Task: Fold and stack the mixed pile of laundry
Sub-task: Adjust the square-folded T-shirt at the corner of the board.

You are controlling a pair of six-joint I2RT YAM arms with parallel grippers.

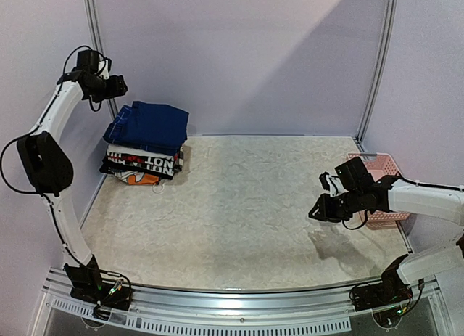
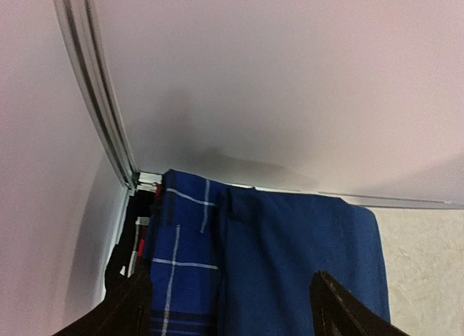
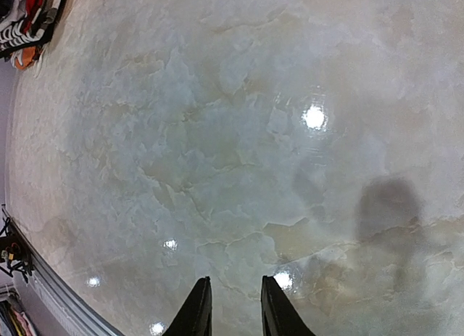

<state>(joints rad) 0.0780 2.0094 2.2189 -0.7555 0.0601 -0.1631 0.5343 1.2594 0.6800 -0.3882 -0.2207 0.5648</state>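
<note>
Left gripper (image 2: 232,281) jaws apart, empty — over plaid shirt (image 2: 177,256) and navy T-shirt (image 2: 304,256), folded atop lettered garments (image 1: 141,165), far-left corner | right gripper (image 3: 235,284) narrowly parted, empty — above glossy marbled table (image 3: 217,133) | lilac walls (image 1: 254,53), metal posts (image 1: 377,60)

Pink basket (image 1: 384,160), folded lettered garments (image 1: 143,164)

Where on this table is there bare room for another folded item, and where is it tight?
Free: the wide middle of the table, between the clothes stack and the basket, and the near strip along the rail; the right pincer hovers over its right part. Crowded: the far-left corner, where the stack sits under the left pincer.
</note>
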